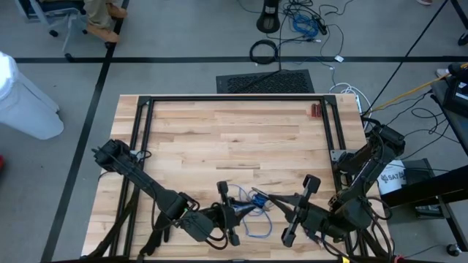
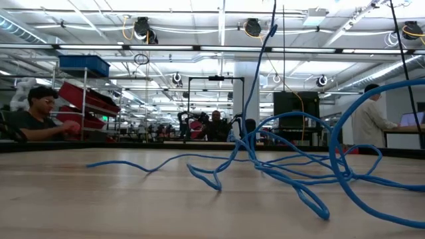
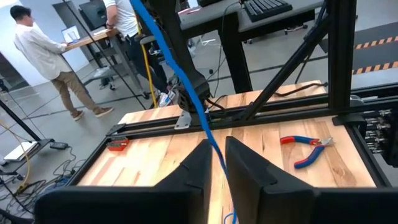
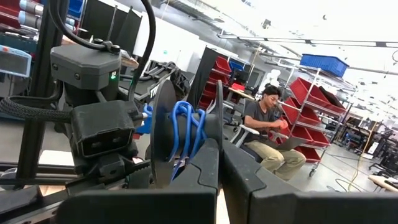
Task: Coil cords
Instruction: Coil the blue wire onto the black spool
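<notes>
The cords are one thin blue cord (image 2: 279, 166). It lies in loose loops on the table's near middle (image 1: 256, 226) and rises from there to the two grippers. My left gripper (image 3: 219, 149) stands above the near edge, pointing level toward my right gripper, with the cord running through its narrow gap. My right gripper (image 4: 219, 154) faces it, shut at a dark round reel (image 4: 163, 134) with blue turns of cord (image 4: 185, 134) wound on it. Neither gripper is in the low view. My left gripper has the cord (image 3: 211, 140) passing lengthwise through the gap between its fingers. The gap looks wider than the cord, and I cannot tell whether a finger touches it. The cord rises straight beyond the fingers. My right gripper meets the reel's rim (image 4: 208, 127) at its fingertips, coming level from the table's right. The reel is lifted clear and stands on edge. The fingers hide the place of contact.
Red-and-blue-handled pliers (image 3: 308, 146) lie at the table's near right (image 1: 316, 110). A black rail frame (image 1: 234, 98) runs around the tabletop. A thick black cable ring (image 1: 264, 51) lies on the floor beyond. People are at desks behind the table.
</notes>
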